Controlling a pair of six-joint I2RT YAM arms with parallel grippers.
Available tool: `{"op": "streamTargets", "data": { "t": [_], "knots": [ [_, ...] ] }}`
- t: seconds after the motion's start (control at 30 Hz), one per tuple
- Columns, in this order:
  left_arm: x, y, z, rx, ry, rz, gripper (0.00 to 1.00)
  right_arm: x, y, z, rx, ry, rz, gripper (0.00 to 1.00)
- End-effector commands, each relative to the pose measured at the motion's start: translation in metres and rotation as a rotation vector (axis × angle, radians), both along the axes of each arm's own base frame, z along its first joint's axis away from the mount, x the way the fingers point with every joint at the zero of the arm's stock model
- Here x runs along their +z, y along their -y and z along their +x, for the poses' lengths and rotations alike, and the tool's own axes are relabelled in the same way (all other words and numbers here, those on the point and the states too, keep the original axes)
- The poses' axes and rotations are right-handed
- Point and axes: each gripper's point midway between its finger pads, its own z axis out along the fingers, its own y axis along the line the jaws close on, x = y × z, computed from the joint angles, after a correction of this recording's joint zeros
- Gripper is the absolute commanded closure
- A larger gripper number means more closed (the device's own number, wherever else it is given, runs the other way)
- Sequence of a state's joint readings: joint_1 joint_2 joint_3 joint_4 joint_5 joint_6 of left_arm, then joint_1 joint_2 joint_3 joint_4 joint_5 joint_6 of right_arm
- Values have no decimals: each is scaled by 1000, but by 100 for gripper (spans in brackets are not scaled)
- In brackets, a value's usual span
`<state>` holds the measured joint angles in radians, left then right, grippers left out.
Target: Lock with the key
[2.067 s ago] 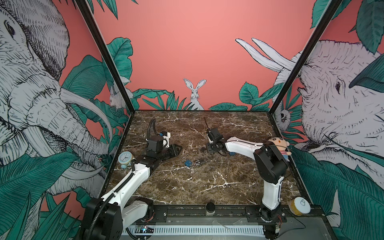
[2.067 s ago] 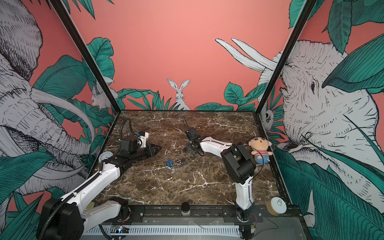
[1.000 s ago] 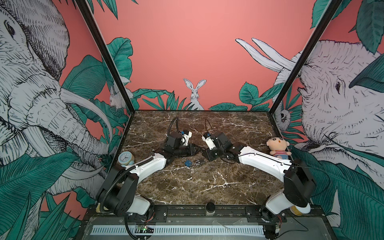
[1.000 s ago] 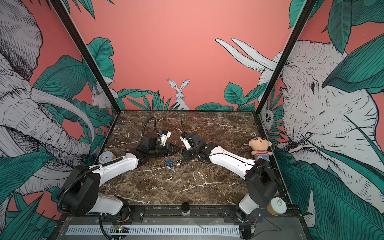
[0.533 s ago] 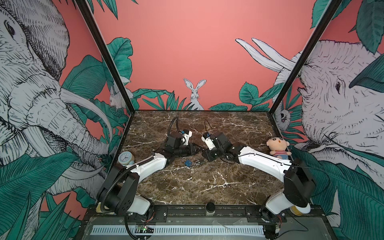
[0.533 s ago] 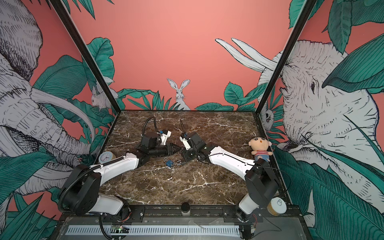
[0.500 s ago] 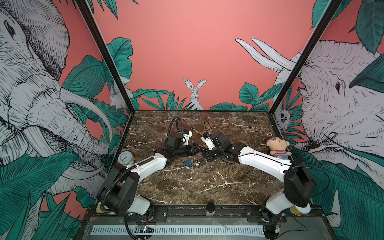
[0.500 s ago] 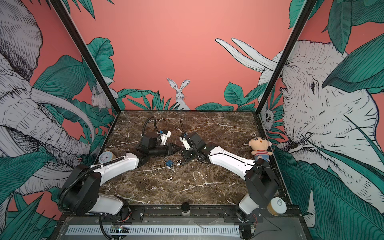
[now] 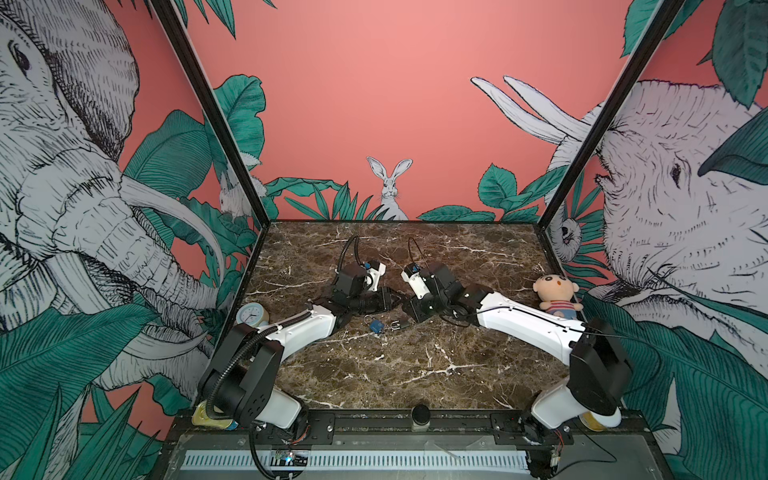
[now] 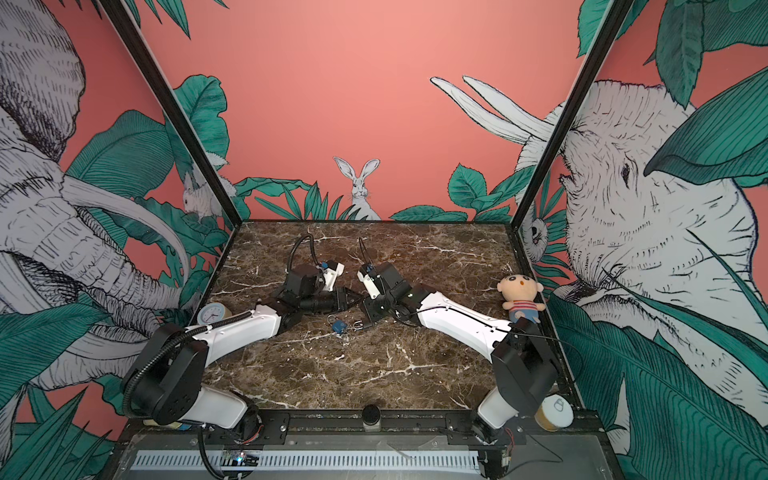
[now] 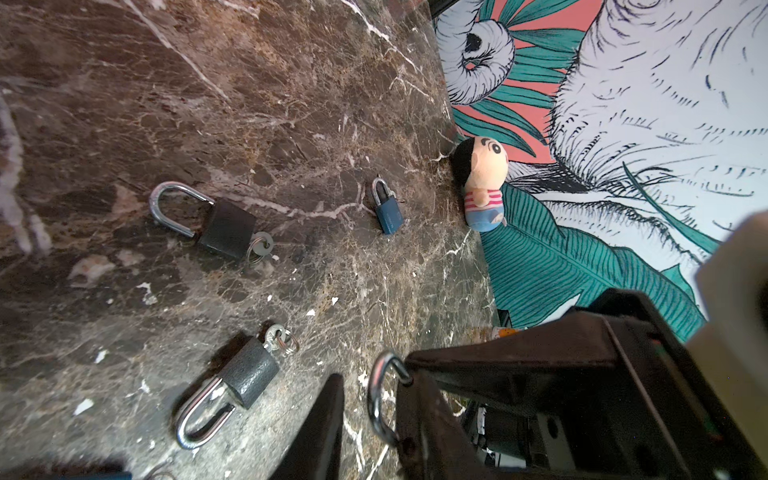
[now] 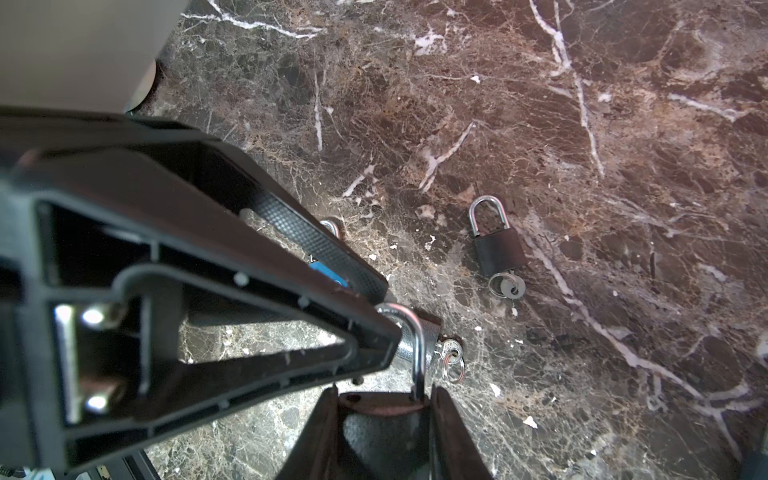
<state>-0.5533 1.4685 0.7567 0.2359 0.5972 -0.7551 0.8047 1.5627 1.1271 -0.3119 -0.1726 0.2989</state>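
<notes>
Right wrist | right gripper point(image 12: 382, 392) clamps padlock point(image 12: 374, 440) body | left gripper point(image 12: 390, 318) jaws part-open astride its shackle point(image 12: 417, 353), contact unclear

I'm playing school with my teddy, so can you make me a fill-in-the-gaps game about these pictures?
1. In the left wrist view, the metal padlock nearest the soft plush doll is coloured ___.
2. In both top views the doll sits at the brown marble table's ___ edge.
3. The black square padlock has a silver ___ stuck in its bottom.

Missing words: blue; right; key.
</notes>
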Motion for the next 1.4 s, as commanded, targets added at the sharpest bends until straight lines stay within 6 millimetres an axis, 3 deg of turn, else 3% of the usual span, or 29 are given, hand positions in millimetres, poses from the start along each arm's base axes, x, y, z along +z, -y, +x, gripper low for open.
{"op": "streamTargets", "data": {
  "t": [0.0,0.77,0.9,1.0,1.1,1.13,1.23,1.37],
  "knots": [
    [13,8,0,-28,23,-41,68,29,-10,2,20,57,60,80],
    [10,14,1,-42,15,-47,81,37,-13,2,29,64,81,81],
    [9,14,2,-42,11,-47,86,39,-14,3,28,67,85,81],
    [10,15,1,-45,10,-53,100,40,-14,3,29,68,87,81],
    [10,15,2,-41,12,-56,100,40,-16,2,34,67,98,81],
    [12,15,2,-41,15,-61,100,40,-17,0,39,61,102,78],
    [16,14,4,-20,21,-81,100,40,-16,-2,40,54,114,56],
    [27,13,7,7,33,-105,100,53,-10,-5,29,41,217,47]
  ]
}}
